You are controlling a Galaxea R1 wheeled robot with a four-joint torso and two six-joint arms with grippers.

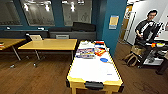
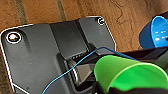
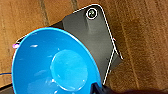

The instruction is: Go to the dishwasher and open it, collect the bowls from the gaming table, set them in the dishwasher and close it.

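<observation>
Bright blue bowl point(image 3: 53, 67), right wrist view: hollow faces cam, pale round base disc visible, dark gripper part at its rim; looks carried over wood plank floor point(image 3: 140, 50), but right jaws' grip can't be told. Green cup point(image 2: 127, 72), left wrist view: lies tilted in front of robot's dark plate, thin blue cable point(image 2: 75, 65) runs across plate; dark gripper part under cup, left jaws' state also can't be told. Same bright blue bowl shows at edge of left wrist view point(image 2: 152, 32), over floor. Gaming table point(image 1: 92, 70), head view: smooth white top, yellow sides, black slot at near end, stands straight ahead w/ near end toward cam. Second blue bowl point(image 1: 103, 59) sits on table top near right edge, abt mid-length. Boxes/packets, mixed colours point(image 1: 90, 51), cover far half of top up to far end. Yellow-top desks point(image 1: 50, 44) to left of gaming table, apart from it; chairs point(image 1: 36, 37) behind. Teal pillar point(image 1: 112, 22) w/ paper notice beyond far right corner. Person point(image 1: 147, 25) at far right behind control rig on trolley point(image 1: 152, 50).
</observation>
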